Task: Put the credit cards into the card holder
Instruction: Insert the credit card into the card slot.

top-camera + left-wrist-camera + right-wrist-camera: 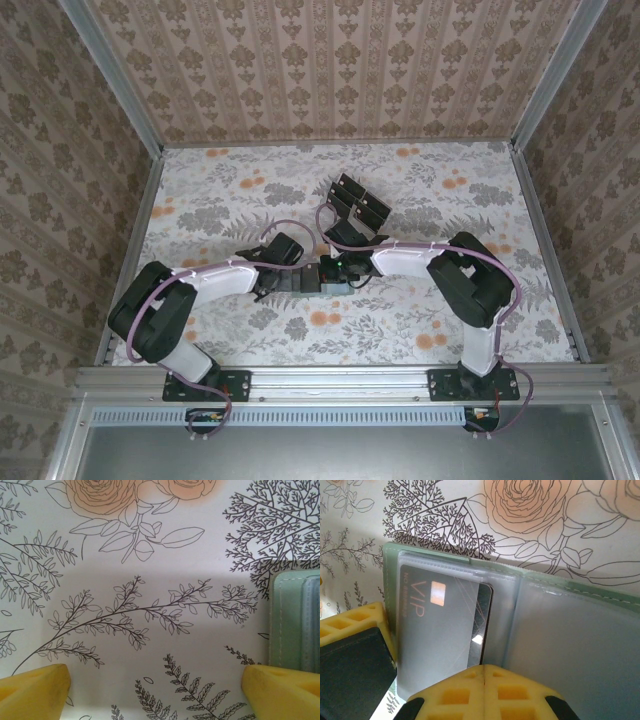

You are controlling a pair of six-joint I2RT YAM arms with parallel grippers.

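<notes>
One credit card sits sleeved in the card holder — other cards wait at one o'clock — left jaws open, right jaws closed.

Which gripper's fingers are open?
The left gripper: its yellow fingers stand wide apart, while the right gripper's meet at the card holder's edge.

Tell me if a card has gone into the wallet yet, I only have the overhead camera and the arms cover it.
Observer: Yes, a black card marked VIP sits mostly under a clear sleeve of the open green wallet.
Operator: Is the right gripper holding it?
Observer: It is shut at the card's near edge; a grip I cannot confirm.
Operator: And the left gripper?
Observer: Open wide over bare tablecloth, the wallet's edge just beside it.
</notes>
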